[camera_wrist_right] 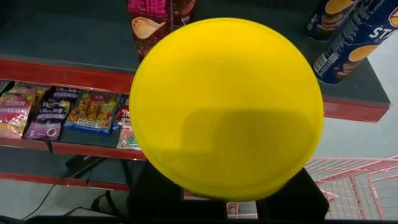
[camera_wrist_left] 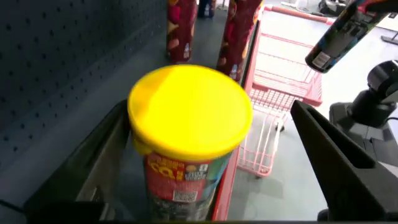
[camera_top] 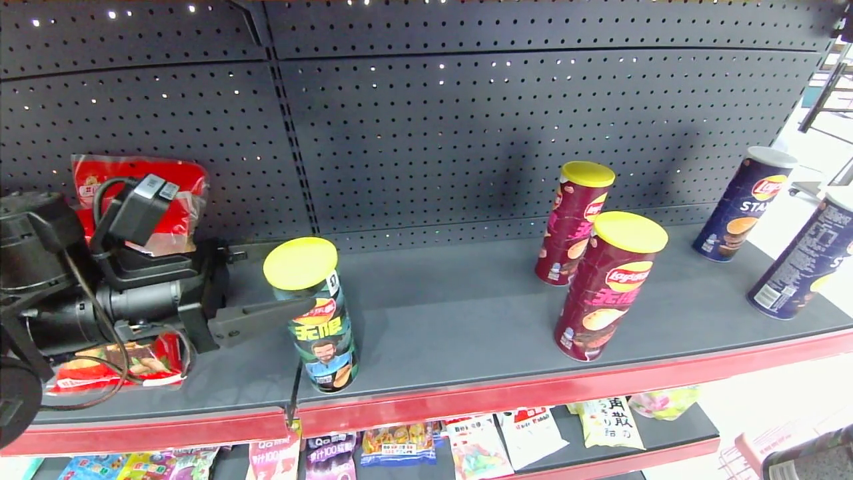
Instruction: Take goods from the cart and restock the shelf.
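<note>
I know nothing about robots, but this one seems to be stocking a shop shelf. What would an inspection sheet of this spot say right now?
Surface: dark grey shelf, red front edge, pegboard behind.
Job's things: green can upright near the front edge; two purple cans and two blue cans upright to its right; a yellow-lidded held can off the shelf.
Clutter: red snack bags by the left arm.
Grippers: left gripper open around the green can; right gripper shut on the held can.
Cables: black cable looped at the left wrist.
Surroundings: pink cart beside the shelf; snack packets on the lower shelf.
</note>
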